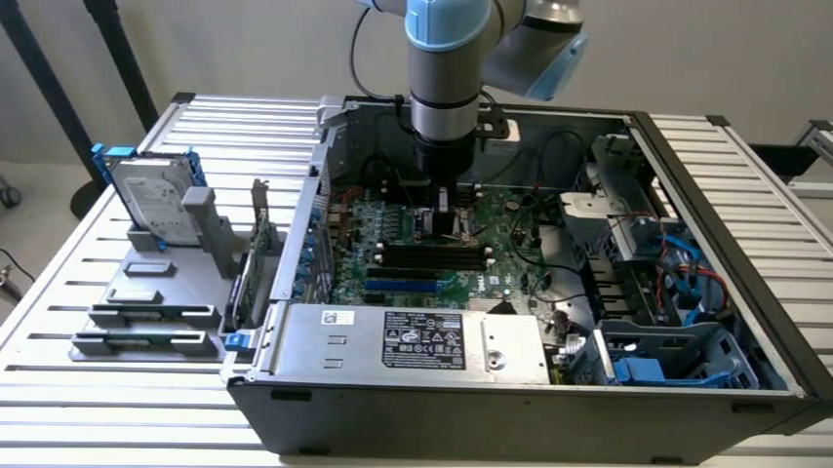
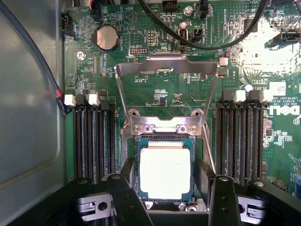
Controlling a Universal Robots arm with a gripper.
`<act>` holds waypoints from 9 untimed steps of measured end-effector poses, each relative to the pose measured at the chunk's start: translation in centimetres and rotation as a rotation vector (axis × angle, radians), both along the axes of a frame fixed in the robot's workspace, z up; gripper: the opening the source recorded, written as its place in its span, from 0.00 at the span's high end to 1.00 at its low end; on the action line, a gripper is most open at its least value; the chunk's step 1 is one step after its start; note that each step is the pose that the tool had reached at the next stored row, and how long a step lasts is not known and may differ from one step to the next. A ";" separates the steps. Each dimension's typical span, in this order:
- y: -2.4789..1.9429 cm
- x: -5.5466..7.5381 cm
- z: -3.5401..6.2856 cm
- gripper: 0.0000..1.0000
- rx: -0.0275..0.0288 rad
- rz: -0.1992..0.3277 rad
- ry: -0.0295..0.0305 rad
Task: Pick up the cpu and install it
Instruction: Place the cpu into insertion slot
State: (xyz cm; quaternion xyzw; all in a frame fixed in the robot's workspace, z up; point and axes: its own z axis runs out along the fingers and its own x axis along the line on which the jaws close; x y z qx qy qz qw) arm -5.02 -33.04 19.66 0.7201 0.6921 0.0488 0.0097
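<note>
1. Placement: the cpu [image 2: 165, 172] lies flat and square in its socket on the motherboard [image 2: 155, 94], silvery top up, inside the computer case [image 1: 521, 400]
2. The tool [image 2: 165, 176] hangs right over it, its two dark fingers [image 2: 126, 197] spread to either side of the chip at the socket's edges; no pinch on it shows
3. Handling, as I judge it: light, stiff and thin, with a smooth metal lid that would slip in a loose grip; the contacts beneath and the socket's pins are fragile, so it wants holding by two opposite edges and keeping level, never pressed down on a tilt
4. A hinged metal load plate [image 2: 167, 70] stands raised just beyond the socket, its hinge screws close to the chip's far edge, so it crowds that side
5. Memory slots [image 2: 91, 141] flank the socket on both sides, near the fingers; black cables [image 2: 188, 42] loop over the board past the plate
6. Outside the case and well apart, a hard drive [image 1: 150, 200] stands in a grey holder on the slatted tabletop [image 1: 78, 390]
</note>
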 end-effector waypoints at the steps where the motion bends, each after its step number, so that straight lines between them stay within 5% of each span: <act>1: 0.00 0.0 0.00 0.37 0.0000 0.000 0.0000; 5: 0.00 0.0 0.28 0.37 0.0000 0.000 0.0001; 9: 0.00 0.0 1.61 0.37 0.0000 0.000 0.0000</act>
